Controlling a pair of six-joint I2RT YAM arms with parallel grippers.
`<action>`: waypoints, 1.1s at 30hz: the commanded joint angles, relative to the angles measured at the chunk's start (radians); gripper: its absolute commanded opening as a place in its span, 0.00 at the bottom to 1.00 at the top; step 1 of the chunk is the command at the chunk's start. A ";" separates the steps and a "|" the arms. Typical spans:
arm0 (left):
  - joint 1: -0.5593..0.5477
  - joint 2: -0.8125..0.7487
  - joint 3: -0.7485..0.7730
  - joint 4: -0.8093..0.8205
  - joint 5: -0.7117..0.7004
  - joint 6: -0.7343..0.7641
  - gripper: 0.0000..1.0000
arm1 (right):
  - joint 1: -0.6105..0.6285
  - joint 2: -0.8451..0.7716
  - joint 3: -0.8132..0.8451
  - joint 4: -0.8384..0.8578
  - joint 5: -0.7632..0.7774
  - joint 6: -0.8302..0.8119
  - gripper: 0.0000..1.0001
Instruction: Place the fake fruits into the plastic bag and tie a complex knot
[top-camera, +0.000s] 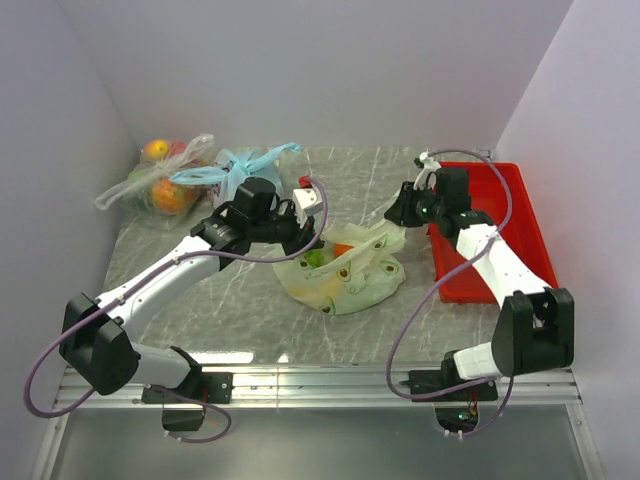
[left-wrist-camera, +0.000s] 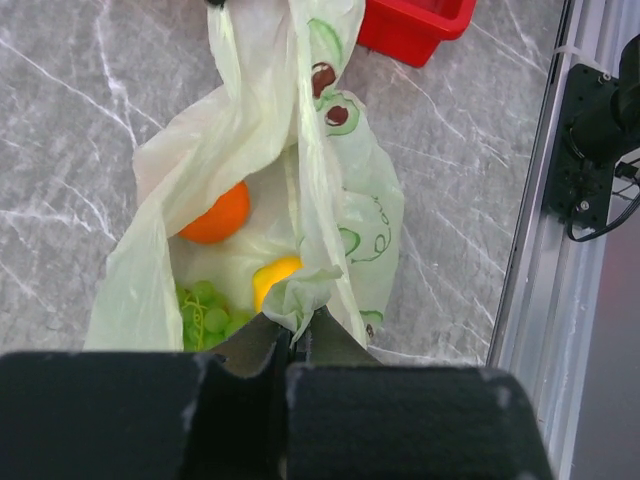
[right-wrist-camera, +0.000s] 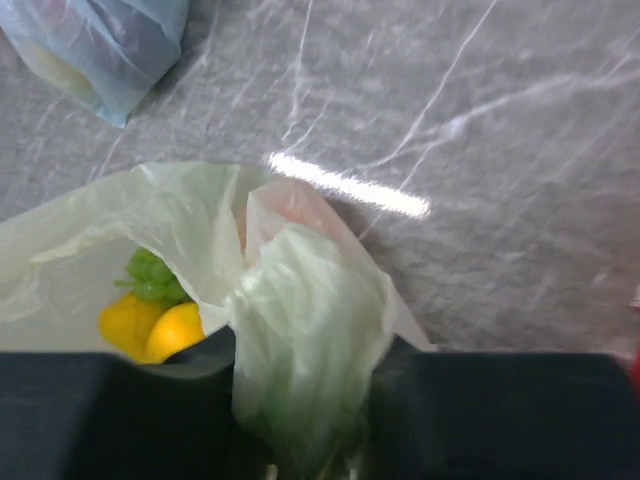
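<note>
The pale green plastic bag (top-camera: 345, 275) lies mid-table with its mouth pulled up between both arms. Inside it show an orange ball (left-wrist-camera: 218, 215), a yellow fruit (left-wrist-camera: 272, 280) and a green grape bunch (left-wrist-camera: 205, 315). The right wrist view shows the grapes (right-wrist-camera: 150, 275) and two yellow fruits (right-wrist-camera: 165, 330) through the mouth. My left gripper (top-camera: 305, 235) (left-wrist-camera: 298, 335) is shut on a bunched bit of the bag's rim (left-wrist-camera: 330, 180). At the bag's right end, my right gripper (top-camera: 400, 215) (right-wrist-camera: 300, 400) is closing on a thick wad of the bag's plastic (right-wrist-camera: 300, 330) between its fingers.
A red tray (top-camera: 500, 235) (left-wrist-camera: 415, 25) stands at the right, under the right arm. A light blue bag (top-camera: 240, 165) (right-wrist-camera: 100, 50) and a clear bag of wrapped fruits (top-camera: 160, 185) lie at the back left. The metal rail (top-camera: 320, 375) runs along the near edge.
</note>
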 joint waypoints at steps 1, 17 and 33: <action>0.009 0.017 -0.024 0.052 0.031 -0.028 0.00 | -0.007 0.046 -0.053 0.077 -0.122 0.108 0.26; 0.020 0.058 -0.009 0.067 0.020 -0.053 0.00 | -0.056 0.098 -0.030 0.018 -0.305 0.225 0.87; 0.023 0.060 -0.015 0.078 0.037 -0.048 0.00 | -0.187 -0.034 0.007 -0.069 -0.535 0.311 0.96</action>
